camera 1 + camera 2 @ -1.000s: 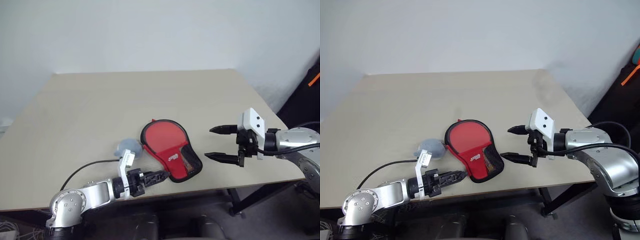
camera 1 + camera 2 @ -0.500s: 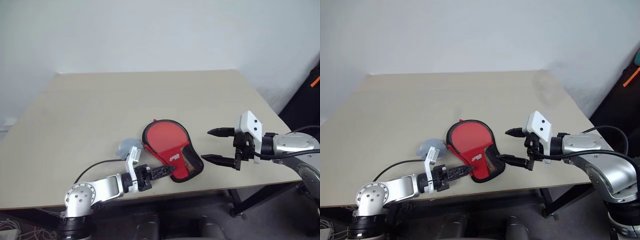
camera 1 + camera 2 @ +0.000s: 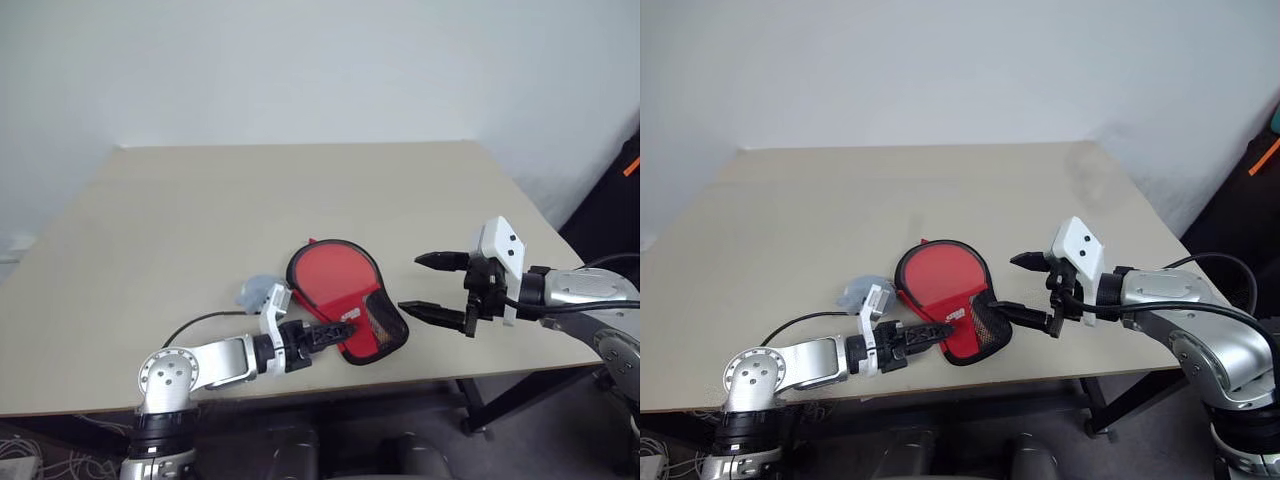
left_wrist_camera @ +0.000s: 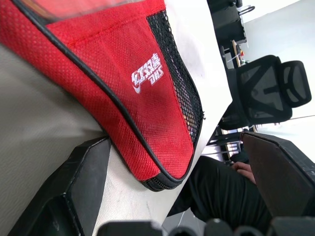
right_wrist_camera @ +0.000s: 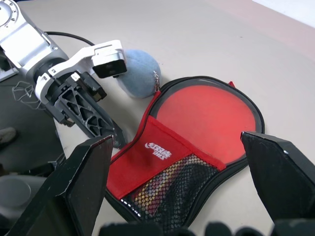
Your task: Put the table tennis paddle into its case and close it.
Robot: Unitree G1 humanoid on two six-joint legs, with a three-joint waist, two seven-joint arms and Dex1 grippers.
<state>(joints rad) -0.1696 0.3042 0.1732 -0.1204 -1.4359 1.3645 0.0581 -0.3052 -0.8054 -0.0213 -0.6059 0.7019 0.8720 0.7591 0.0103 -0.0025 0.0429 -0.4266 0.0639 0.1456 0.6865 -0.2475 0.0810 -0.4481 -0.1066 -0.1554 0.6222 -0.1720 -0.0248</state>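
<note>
Bench: pale beige rectangular bench [image 3: 200,210], its top carrying the case and one small lump near the front edge
Case: red fabric paddle-shaped zip case [image 3: 345,300] with black edging, a small white logo and a black mesh part; it lies flat on the bench close to the front edge, round end toward the far side, narrow end toward the front
Case state: in the right wrist view the round part shows a smooth red disc under what looks like clear plastic, and coloured stripes show through the mesh; whether the zip is run shut I cannot tell
Paddle: table tennis paddle [image 5: 211,115] with round red rubber face, seen inside the case; its striped handle [image 5: 157,189] sits under the mesh part of the case
Lump: small blue-grey soft lump [image 3: 256,293] lying just beside the case, on its left side, touching or nearly touching the black edging
Left claw: left claw [image 3: 330,333] with two black fingers spread open, low over the bench at the narrow front-left edge of the case; in the left wrist view one finger [image 4: 74,191] lies against the case's edging, the other stands apart from it, nothing gripped
Right claw: right claw [image 3: 432,286] open wide, empty, held above the bench just right of the case's mesh end, fingers pointing toward the case
Cable: thin black cable [image 3: 200,322] curving over the bench left of the case
</note>
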